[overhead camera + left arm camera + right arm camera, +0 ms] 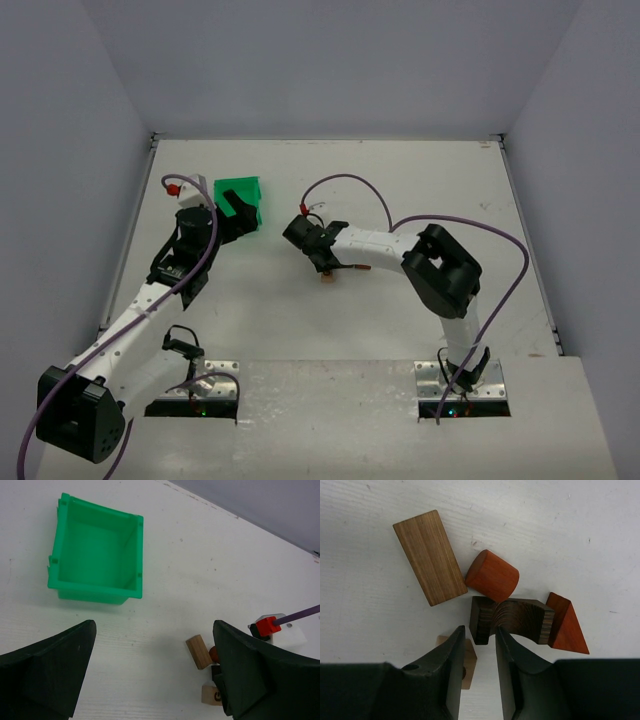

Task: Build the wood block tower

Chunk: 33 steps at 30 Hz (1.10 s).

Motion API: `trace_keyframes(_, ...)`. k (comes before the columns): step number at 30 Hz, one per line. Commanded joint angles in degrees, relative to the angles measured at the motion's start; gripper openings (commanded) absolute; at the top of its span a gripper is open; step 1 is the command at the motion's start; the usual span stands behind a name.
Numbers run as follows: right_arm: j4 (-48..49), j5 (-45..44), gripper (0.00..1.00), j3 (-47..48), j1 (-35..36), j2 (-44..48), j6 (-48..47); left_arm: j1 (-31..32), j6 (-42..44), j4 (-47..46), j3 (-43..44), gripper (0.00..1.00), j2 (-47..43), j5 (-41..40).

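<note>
Well, your white table (400,180) stood inside plain grey walls (330,60), and a green bin (247,193) sat on its far left part. The left gripper (154,630) hung beside that bin, its jaws spread wide and holding nothing.

The right gripper (479,632) was low over the wood blocks (328,277) near the middle of the table, well to the right of the bin. Its fingers (447,670) left only a narrow gap, and one end of the dark arch block (520,617) sat just at their tips. I cannot tell whether they pinched it.

The tan bar (430,557) lay flat, its long axis slanting across the right wrist view. The red cylinder (492,575) lay on its side between the bar and the arch. The red wedge (565,627) touched the arch's other end, and a tan cube (469,662) was half hidden under one finger.
</note>
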State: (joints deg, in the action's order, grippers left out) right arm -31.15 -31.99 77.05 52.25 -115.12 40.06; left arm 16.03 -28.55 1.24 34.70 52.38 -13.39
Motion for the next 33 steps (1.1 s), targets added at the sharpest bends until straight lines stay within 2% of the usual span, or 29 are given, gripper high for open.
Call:
trace_keyframes(1, 0.72, -1.56, 0.33, 2.31, -0.25, -0.47, 2.08, -0.3, -0.24, -3.44, -0.16, 1.0, -0.44, -0.06)
trace_keyframes(4, 1.3, -1.52, 0.32, 2.23, -0.41, -0.72, 2.22, -0.3, -0.18, -3.44, -0.17, 1.0, -0.44, -0.03)
trace_keyframes(12, 4.12, -1.33, 0.13, 0.24, -0.57, 1.26, 1.87, -0.3, 0.24, -3.79, 0.09, 1.0, 0.34, 1.15)
trace_keyframes(17, 4.22, -0.54, 0.04, -0.24, -0.57, 2.71, 1.5, -0.3, 0.55, -4.07, 0.01, 1.0, 0.55, 2.53)
trace_keyframes(19, 4.77, 0.69, 0.0, -1.37, -0.48, 4.71, 1.52, -0.3, 1.12, -4.32, 0.1, 1.0, 0.79, 4.23)
trace_keyframes(24, 10.39, 5.29, 0.0, -7.11, -0.77, 14.53, -0.43, -0.3, 3.95, -6.63, 0.13, 1.0, 1.54, 10.15)
trace_keyframes(27, 13.68, 12.63, 0.0, -11.24, -3.01, 19.82, -1.28, -0.3, 5.88, -11.04, -0.93, 1.0, 1.24, 20.0)
trace_keyframes(28, 16.22, 15.94, 0.0, -13.85, -4.17, 22.83, -0.67, -0.23, 7.3, -13.35, -1.52, 1.0, 1.09, 25.59)
trace_keyframes(30, 20.6, 32.21, 0.0, -17.86, -8.56, 26.47, 0.37, 0.09, 9.12, -17.0, -2.49, 1.0, 0.75, 32.91)
trace_keyframes(33, 36.55, 53.09, 0.0, -28.24, -18.54, 31.45, 6.52, 1.45, 13.56, -22.85, -3.78, 1.0, 0.71, 45.96)
